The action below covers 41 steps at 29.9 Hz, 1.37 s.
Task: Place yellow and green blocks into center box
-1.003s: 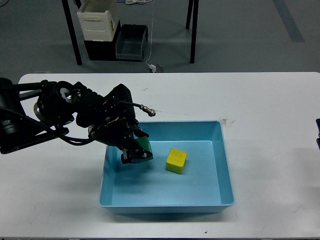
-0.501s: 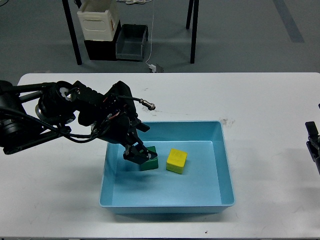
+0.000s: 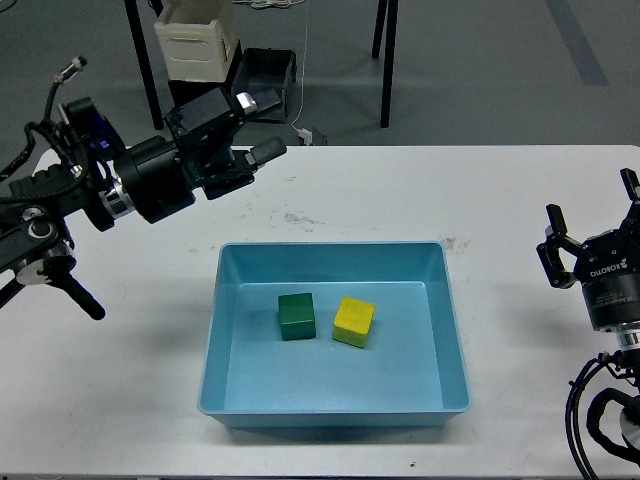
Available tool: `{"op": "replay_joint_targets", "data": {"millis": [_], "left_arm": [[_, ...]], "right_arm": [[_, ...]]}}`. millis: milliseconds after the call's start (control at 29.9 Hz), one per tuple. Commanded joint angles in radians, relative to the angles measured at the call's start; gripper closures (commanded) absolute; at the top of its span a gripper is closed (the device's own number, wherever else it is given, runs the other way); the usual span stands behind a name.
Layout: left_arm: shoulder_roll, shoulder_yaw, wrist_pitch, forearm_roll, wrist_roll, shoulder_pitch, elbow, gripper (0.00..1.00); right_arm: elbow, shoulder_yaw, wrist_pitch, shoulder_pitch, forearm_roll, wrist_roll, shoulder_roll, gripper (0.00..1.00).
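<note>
A green block [image 3: 296, 317] and a yellow block [image 3: 353, 321] lie side by side, a small gap apart, on the floor of the light blue box [image 3: 330, 246] at the table's centre. My left gripper [image 3: 260, 126] is open and empty, raised above the table's back left, well clear of the box. My right gripper [image 3: 592, 228] is open and empty at the right edge, pointing up, away from the box.
The white table [image 3: 500, 190] bears the box. Behind it on the floor stand a white container [image 3: 196, 40] and a dark bin [image 3: 263, 85], between black table legs [image 3: 143, 65]. A white cable [image 3: 301, 125] hangs near the table's back edge.
My left gripper let go of the green block inside the box, then lifted out and swung back to the upper left. My right arm rose into view at the right.
</note>
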Motion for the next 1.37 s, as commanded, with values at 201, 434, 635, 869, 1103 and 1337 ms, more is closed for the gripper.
{"op": "replay_joint_targets", "data": {"millis": [201,434,635,869,1103,1337], "left_arm": [[-0.063,-0.136,0.171,-0.727,0.0,0.274,0.0,0.0],[-0.064,-0.139,0.089,-1.148,0.0,0.351,-0.006,0.0],[-0.06,-0.198,0.048,-1.415,0.0,0.448,-0.096,0.0],[-0.07,-0.302,0.009,-1.484,0.0,0.55,-0.151,0.0],[-0.107,-0.31,-0.007,-1.484,0.0,0.58,-0.156,0.0],[-0.118,-0.307,-0.011,-1.483,0.0,0.604,-0.162,0.0]], "right_arm": [[-0.004,-0.008,0.147,-0.012,0.482,-0.105,0.002,0.0],[0.002,-0.005,0.149,-0.063,0.571,-0.168,0.005,0.0],[0.013,-0.004,0.141,-0.103,0.709,-0.226,0.039,0.0],[0.012,-0.004,0.145,-0.161,0.72,-0.228,0.057,0.0],[0.01,-0.007,0.15,-0.176,0.717,-0.223,0.08,0.0],[0.006,-0.008,0.15,-0.175,0.715,-0.223,0.082,0.0]]}}
